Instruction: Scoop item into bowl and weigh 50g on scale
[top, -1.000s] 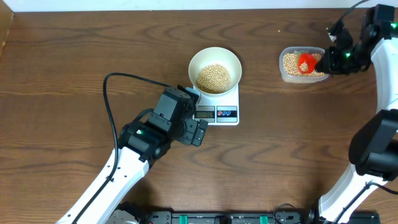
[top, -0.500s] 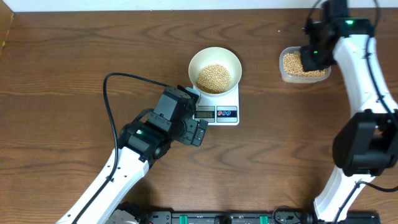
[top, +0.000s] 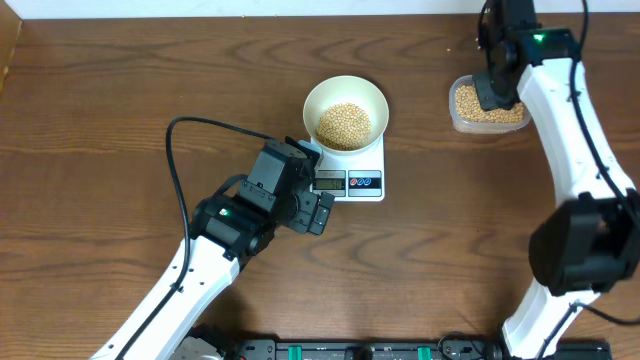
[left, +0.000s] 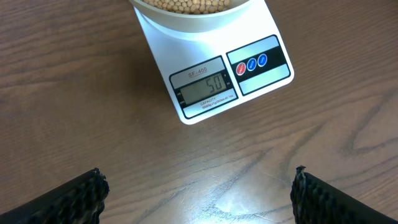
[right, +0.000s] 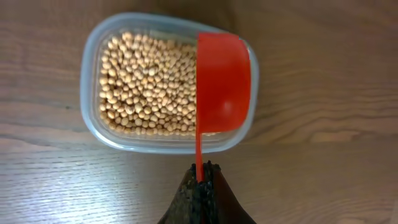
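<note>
I'm judging the task as basically done. The bowl (top: 345, 92) is sitting on the scale (left: 205, 68) with a heap of beans (top: 344, 124) in it, and the display (left: 207, 88) is reading 50 in the left wrist view, which matches the target. Nothing obvious is remaining, apart from maybe parking the scoop and pulling the arms clear.

The right gripper (right: 200, 179) is pinching the thin handle of the red scoop (right: 222, 84), with its fingers pressed together on it. The scoop's cup is lying over the right part of the clear tub (right: 91, 93), which is holding the spare beans. No beans are showing on the scoop. I can't tell whether it's resting on the pile or hanging just above it. The tub is sitting well apart from the bowl, over on the right arm's side.

The left gripper (left: 199, 190) is hanging with its fingers spread wide and gripping nothing. It's hovering over the bare table (top: 120, 80), near the scale's display edge. The scale is lying ahead of the fingertips, between their lines, and isn't touching either one. The bowl is only showing as a rim at the top of that view, farther from the fingers than the scale's front.
</note>
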